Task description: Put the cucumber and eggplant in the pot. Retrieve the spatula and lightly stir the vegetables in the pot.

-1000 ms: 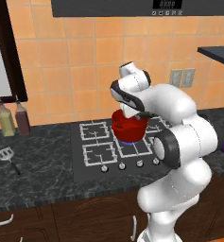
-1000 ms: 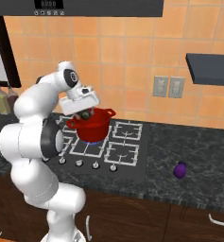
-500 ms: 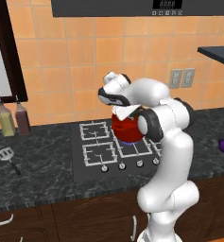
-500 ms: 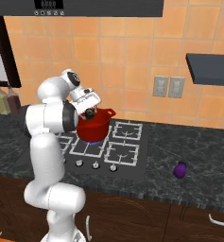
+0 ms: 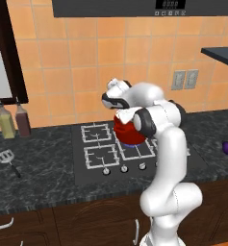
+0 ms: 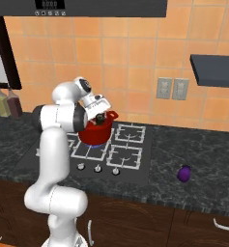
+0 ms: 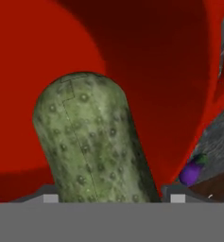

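The hand (image 6: 102, 117) holds the cucumber (image 7: 92, 142) between its fingers just over the pot (image 6: 97, 131) on the stove. First step, I'd say: let go, then fetch the eggplant (image 6: 184, 173) from the surface (image 6: 203, 164).

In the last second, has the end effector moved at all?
Yes. In the left base view the end effector has swung left over the red pot, which sits fixed on the stove; the cucumber sits between its tips.
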{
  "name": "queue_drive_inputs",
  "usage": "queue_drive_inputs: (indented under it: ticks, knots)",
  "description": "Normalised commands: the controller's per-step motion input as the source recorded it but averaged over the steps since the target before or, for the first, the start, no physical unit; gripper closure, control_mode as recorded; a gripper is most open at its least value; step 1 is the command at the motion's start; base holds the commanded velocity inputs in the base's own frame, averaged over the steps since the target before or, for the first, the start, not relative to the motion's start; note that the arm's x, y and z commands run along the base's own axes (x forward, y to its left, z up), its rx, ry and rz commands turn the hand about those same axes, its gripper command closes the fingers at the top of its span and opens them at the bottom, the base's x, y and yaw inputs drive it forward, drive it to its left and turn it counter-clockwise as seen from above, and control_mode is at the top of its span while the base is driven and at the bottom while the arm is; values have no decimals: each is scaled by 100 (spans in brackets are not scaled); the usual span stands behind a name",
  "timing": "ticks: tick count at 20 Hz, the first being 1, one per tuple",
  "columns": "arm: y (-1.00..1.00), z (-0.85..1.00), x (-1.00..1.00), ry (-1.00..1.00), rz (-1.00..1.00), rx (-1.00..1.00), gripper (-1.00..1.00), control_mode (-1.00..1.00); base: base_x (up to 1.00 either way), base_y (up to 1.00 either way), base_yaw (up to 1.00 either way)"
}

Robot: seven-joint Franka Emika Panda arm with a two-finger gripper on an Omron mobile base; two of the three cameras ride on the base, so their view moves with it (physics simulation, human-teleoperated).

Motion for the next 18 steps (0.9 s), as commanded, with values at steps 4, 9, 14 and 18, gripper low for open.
queue_drive_inputs:
  ticks: [4,9,14,18]
  knots:
    - [-13,-24,4,0,1,2,-100,-100,0,0,0]
    - [-12,-3,-4,0,0,8,-100,-100,0,0,0]
    - [-12,37,-36,-2,0,17,-100,-100,0,0,0]
    - [-6,35,-46,-3,0,14,-100,-100,0,0,0]
